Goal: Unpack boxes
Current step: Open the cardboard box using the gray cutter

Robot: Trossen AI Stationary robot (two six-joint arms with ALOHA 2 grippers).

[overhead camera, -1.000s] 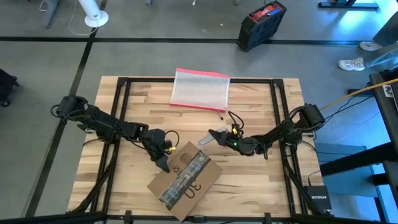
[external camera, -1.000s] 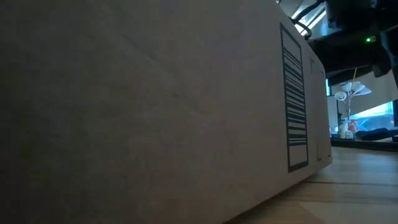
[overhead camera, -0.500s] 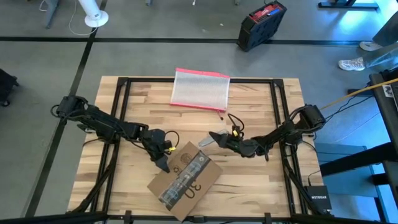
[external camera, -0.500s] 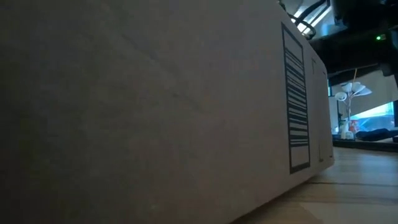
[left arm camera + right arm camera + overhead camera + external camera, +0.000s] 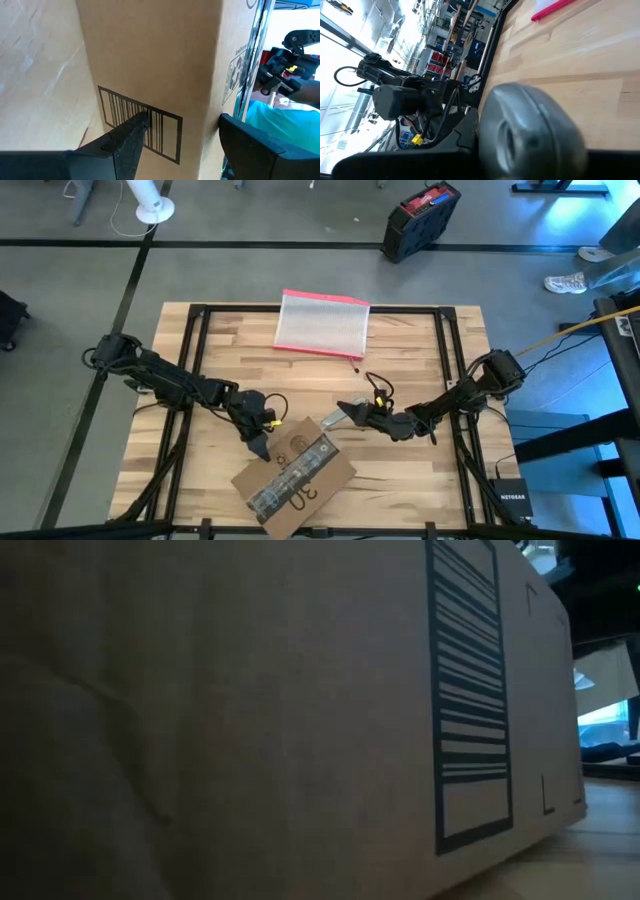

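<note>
The left arm reaches in from the table's left edge toward the near centre. The left gripper is at the left end of the cardboard box, its fingers spread wide and straddling a top edge of the box just beside the printed barcode; whether the pads press the cardboard cannot be told. The box lies flat near the table's near edge, slightly left of centre, turned at an angle, with a black tape strip along its top. Its side fills the low view. To the right, the right gripper hangs near the box's far right corner, apart from it, clamped on a grey metallic tool. A clear pouch with a red edge lies at the far centre, well apart from the box
</note>
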